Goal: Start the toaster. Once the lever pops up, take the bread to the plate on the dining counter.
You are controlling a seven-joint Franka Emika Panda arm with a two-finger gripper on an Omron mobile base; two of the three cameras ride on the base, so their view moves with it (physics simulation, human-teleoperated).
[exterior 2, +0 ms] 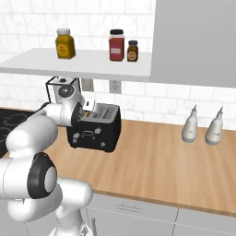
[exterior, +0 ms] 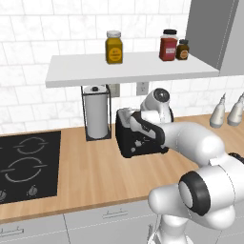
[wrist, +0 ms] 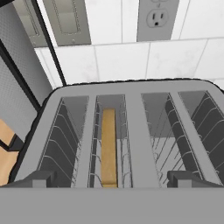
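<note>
On the wooden counter, against a white tiled wall — beside a black cooktop — stands the toaster. Bread sits in its slot; the gripper hovers above, jaws released.

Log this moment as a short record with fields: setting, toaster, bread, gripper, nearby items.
setting: wood-topped counter with a black cooktop, white tiled wall behind
toaster: black toaster with silver top, standing on the counter below the shelf
bread: tan bread standing on edge in one slot, the other slots empty
gripper: gripper open, above the toaster's top, fingers spread to either side of the slots
nearby items: paper towel roll beside the toaster; three jars on the shelf; two white bottles farther along the counter; wall outlet
</note>
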